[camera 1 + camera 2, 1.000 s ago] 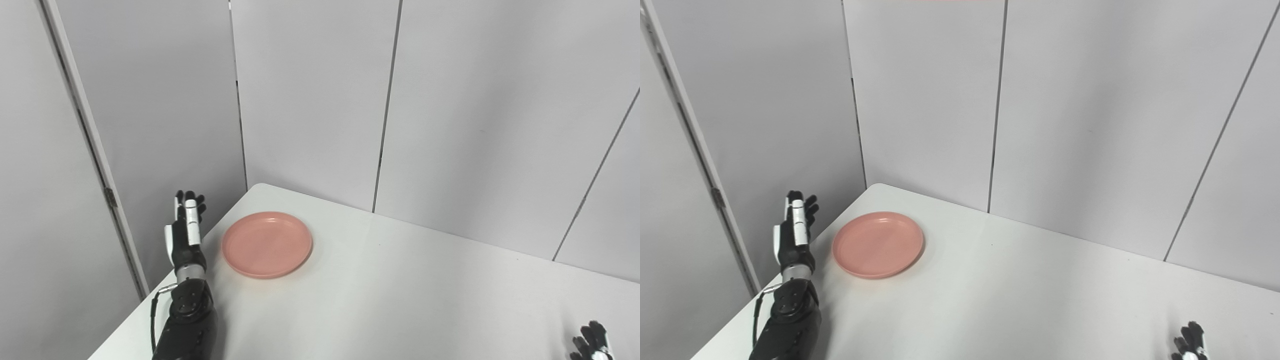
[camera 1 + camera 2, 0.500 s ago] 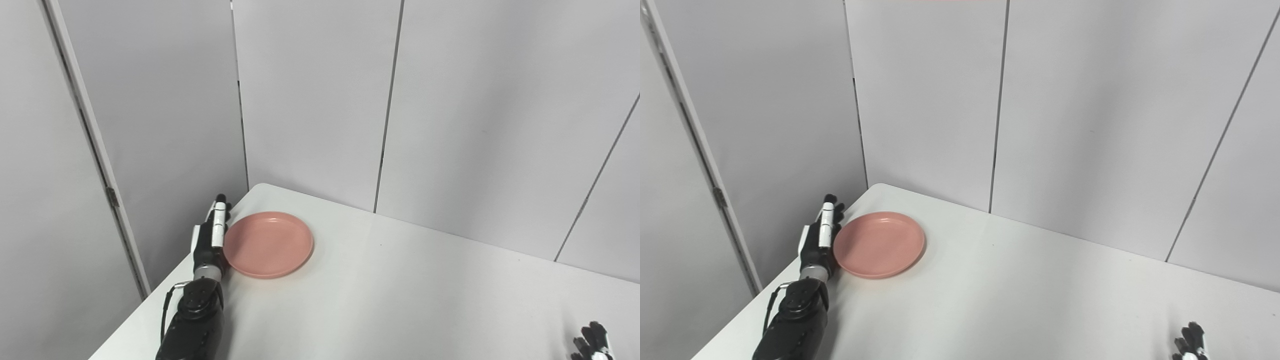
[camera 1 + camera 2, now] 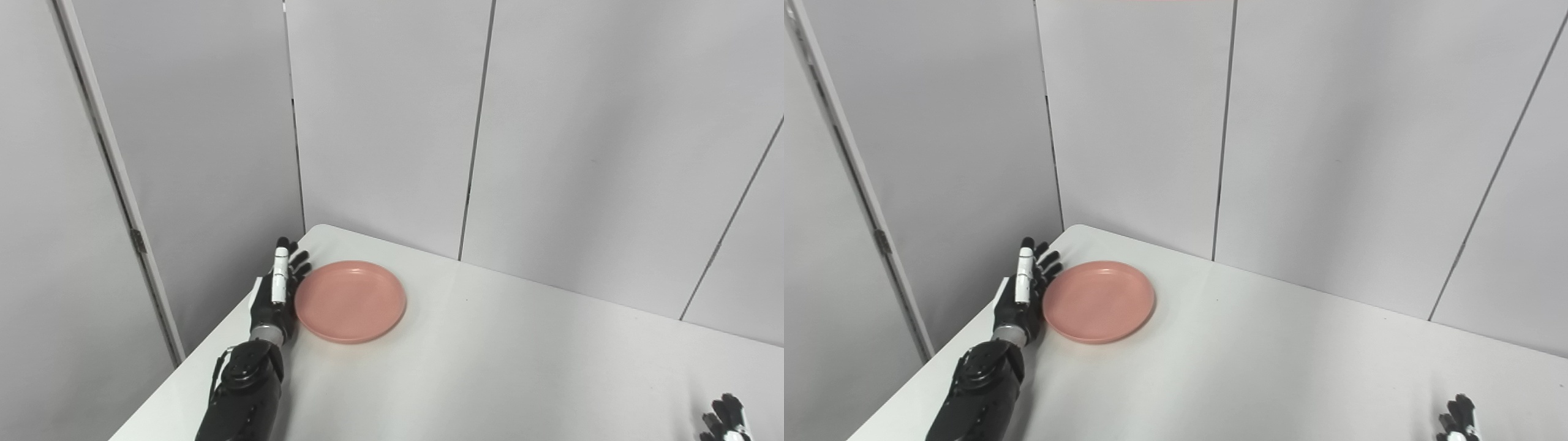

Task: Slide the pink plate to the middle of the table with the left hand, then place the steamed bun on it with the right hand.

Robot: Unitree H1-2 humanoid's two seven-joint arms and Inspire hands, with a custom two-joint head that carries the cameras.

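The left hand [image 3: 277,294] stands on its edge with fingers straight and apart, holding nothing, pressed flat against the left rim of the pink plate [image 3: 350,300]. The plate sits near the far left corner of the white table [image 3: 490,367]. It looks light, hard and smooth, so it should slide easily when pushed low on its rim. At the near right, the right hand [image 3: 726,419] barely shows; I cannot tell its fingers. No bun is in sight.

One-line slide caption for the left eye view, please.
Left hand, fingers extended, pressed edge-on against the pink plate near the white table's far-left corner.
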